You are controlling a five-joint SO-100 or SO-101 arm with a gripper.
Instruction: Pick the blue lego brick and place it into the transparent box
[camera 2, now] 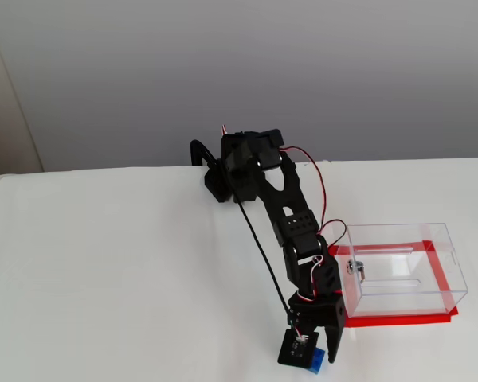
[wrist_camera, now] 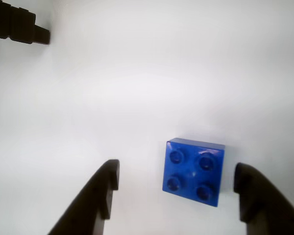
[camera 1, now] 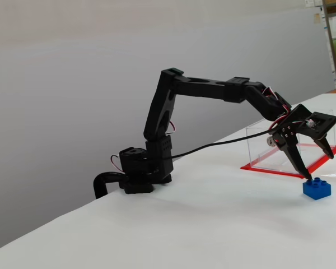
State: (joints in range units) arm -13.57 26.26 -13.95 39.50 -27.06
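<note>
The blue lego brick (wrist_camera: pixel 194 171) sits studs-up on the white bench (wrist_camera: pixel 147 88), out in the open and not inside anything. In the wrist view it's between the two dark fingers (wrist_camera: pixel 95 198) but closer to the right one, and nothing's touching it. The hand (camera 1: pixel 318 165) is spread wide open and angled down right over the brick, one fingertip just above its top in a fixed view. The transparent box (camera 2: pixel 402 270) with the red base is just beside the arm, near the brick but apart from it, and there's a small silver lock (camera 2: pixel 354 269) on its wall.
</note>
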